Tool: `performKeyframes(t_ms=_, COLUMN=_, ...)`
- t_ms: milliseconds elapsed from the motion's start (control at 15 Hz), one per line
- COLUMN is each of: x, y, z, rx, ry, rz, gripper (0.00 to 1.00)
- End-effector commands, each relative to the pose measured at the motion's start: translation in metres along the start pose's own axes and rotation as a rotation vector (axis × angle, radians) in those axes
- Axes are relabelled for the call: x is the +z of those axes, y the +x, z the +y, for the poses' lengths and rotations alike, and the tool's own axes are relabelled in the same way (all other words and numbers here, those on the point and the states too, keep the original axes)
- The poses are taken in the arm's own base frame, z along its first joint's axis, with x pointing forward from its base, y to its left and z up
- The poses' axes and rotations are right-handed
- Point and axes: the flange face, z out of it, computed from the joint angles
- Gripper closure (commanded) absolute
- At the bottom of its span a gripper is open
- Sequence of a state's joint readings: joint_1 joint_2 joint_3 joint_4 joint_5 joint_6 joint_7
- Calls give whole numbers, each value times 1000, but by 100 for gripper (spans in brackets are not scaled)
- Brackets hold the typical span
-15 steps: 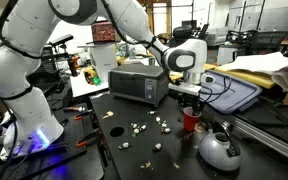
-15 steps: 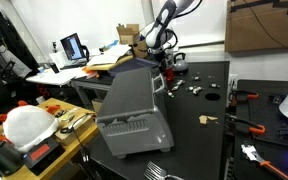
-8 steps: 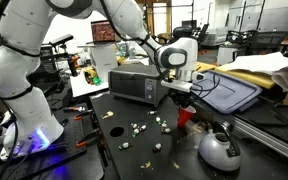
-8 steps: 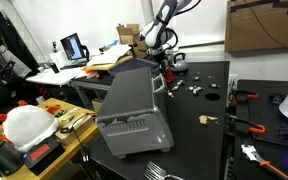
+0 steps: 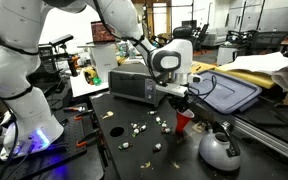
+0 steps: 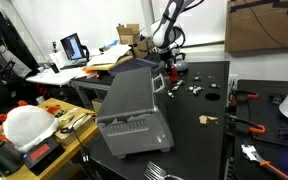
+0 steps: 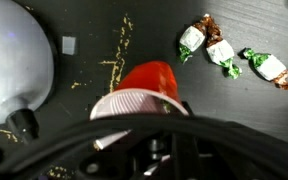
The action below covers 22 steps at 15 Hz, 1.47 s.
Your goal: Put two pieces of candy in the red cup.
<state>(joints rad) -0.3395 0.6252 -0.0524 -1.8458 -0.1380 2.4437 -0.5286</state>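
In the wrist view the red cup [image 7: 144,85] fills the middle. Its white rim is toward the camera and its red wall points away, so the inside is partly visible. Just beside it on one side is the round grey kettle [image 7: 14,60]. On the other side three pieces of candy [image 7: 221,52] lie close together on the black table [image 7: 94,30], apart from the cup.

The gripper [image 5: 182,98] hangs directly over the cup's rim in an exterior view. In the wrist view its own parts are only a dark blur at the bottom edge, so I cannot tell whether the fingers are spread, pressed together, or pinching the rim.

This exterior view shows what the wrist camera does not. More candy [image 5: 134,128] is scattered on the table [image 5: 174,162], on the side of the cup [image 5: 184,122] away from the kettle [image 5: 219,148]. The kettle stands near the cup, toward the front edge. There is open table between the candy and the cup.

Behind the candy stands a grey metal box [image 5: 134,85], near the arm.

In an exterior view from farther away, this box [image 6: 129,110] is large in front and hides part of the table [image 6: 199,140]. The gripper [image 6: 167,66] is small and far away there, and the cup is a small red shape right under it. A few candies [image 6: 196,88] lie on the open surface.
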Motion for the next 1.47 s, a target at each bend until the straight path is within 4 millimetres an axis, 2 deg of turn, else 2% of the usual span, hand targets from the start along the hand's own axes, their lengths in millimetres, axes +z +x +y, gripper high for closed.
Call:
performKeyframes(t_ms=0, x=-6, y=-19, z=-4, rx=14, ry=-18, rz=52, gripper=100)
performKeyframes(t_ms=467, x=-7, y=-28, z=-20, rx=20, ry=-14, rz=111, gripper=100)
performKeyframes(t_ms=533, x=-8, y=-30, z=-22, rx=22, ry=-13, rz=115, gripper=74)
performKeyframes(t_ms=600, x=-9, y=-31, z=-24, rx=28, ry=-16, rz=117, gripper=73)
performKeyframes(t_ms=933, x=-24, y=-38, z=-31, rx=43, ry=-57, rz=130, gripper=35)
performKeyframes(t_ms=1267, x=-64, y=-46, z=-41, rx=77, ry=-120, rz=130, gripper=1)
performKeyframes(t_ms=1400, x=-81, y=-52, z=-44, rx=103, ry=-117, rz=123, gripper=0)
